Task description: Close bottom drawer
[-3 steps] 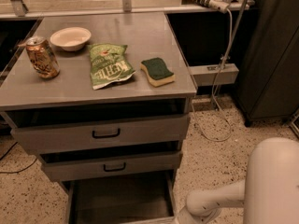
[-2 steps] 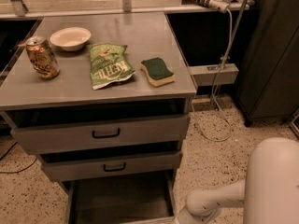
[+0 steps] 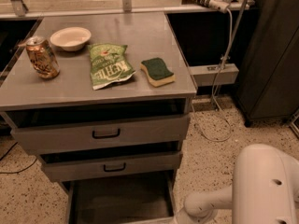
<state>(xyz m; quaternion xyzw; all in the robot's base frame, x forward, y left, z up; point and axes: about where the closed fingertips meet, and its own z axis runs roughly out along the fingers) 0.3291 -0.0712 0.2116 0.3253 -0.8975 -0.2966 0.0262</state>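
Camera view gives us the bottom drawer (image 3: 119, 199) at 6 o'clock, pulled out, its grey metal inside smooth, deep and boxy. Above it sit two wider grey fronts (image 3: 149, 129) with black handles (image 3: 106, 134). On the matte metal surface (image 3: 154, 31) lie a crinkled green bag (image 3: 108, 65), a can (image 3: 42, 56), a round bowl (image 3: 70, 37) and a sponge (image 3: 158, 71). Our rounded white arm (image 3: 208, 203) comes in at 5 o'clock beside the drawer's right wall. The tool is out of frame past the bottom edge, so we cannot tell its state.
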